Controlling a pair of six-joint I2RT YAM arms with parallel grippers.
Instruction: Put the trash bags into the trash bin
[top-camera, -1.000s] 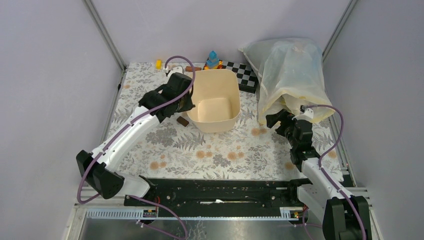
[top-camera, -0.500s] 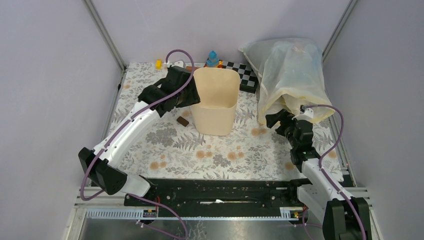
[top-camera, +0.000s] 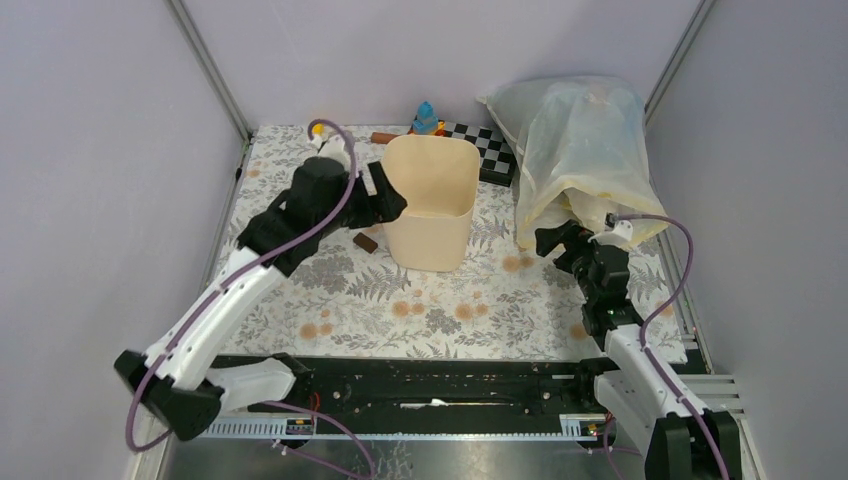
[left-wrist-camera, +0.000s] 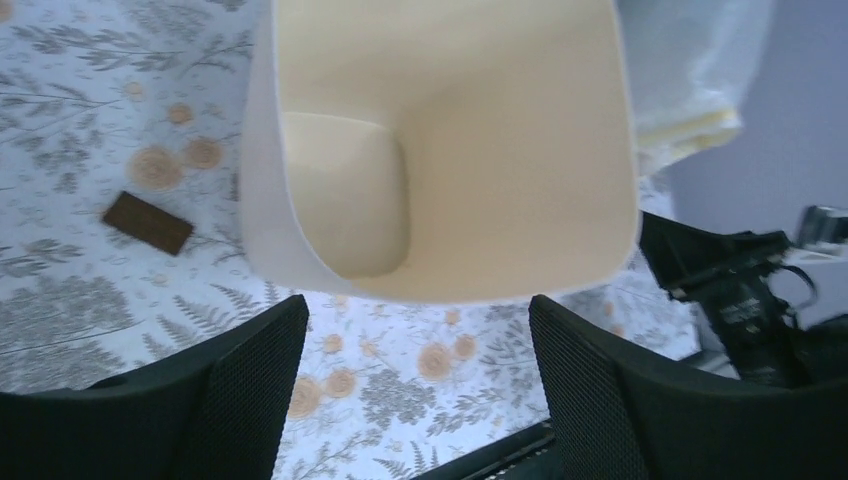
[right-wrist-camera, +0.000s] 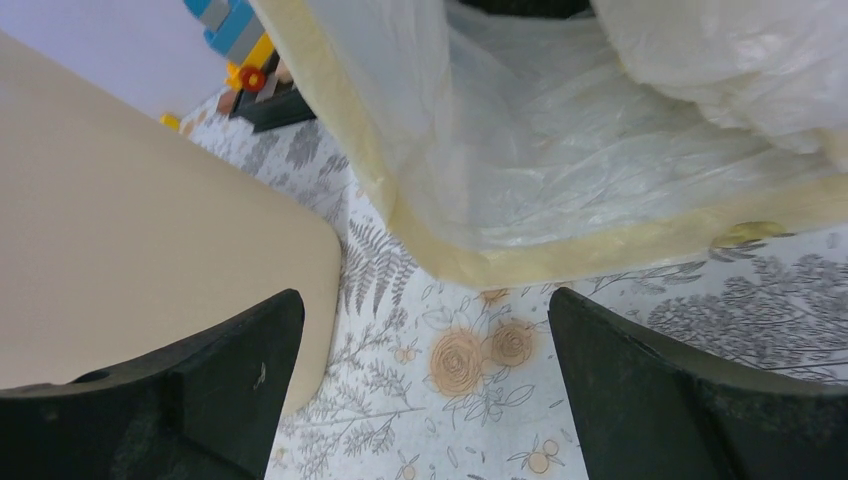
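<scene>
Trash bags (top-camera: 590, 150) are heaped at the far right of the tabletop (top-camera: 450, 300), against the right wall. Cream-yellow, crinkled. None of the plastic is in the bin yet.

Trash bin (top-camera: 430, 200) is in the far half of the tabletop, left of the heap and apart from it. It is upright, mouth facing up, beside my left claw (top-camera: 392, 203). The left wrist view looks down the inside to a bare base. Whether the rim touches that claw I can't make out from either view.

Left claw: fingers spread wide, nothing between them, just beside the bin's left wall. A small brown block (top-camera: 365, 242) lies on the tabletop near the bin's foot.

Right claw (top-camera: 556, 236): also spread wide and empty, low over the tabletop, pointing at the heap's near edge. The right wrist view shows a yellowish hem lying on the tabletop just ahead, with crumpled film behind it and the bin wall off to the left.

Step in hand, as I read it: the reach for the first grab. No plastic taken.

Next move, my judgement:
- Bring the right claw forward and down until the hem sits between the fingers.
- Close on a gathered fold, not a single layer, since film this thin slips.
- Lift until the tail leaves the tabletop, then swing left to the bin mouth.
- Use the left claw to steady the bin so the mouth takes the load.
</scene>
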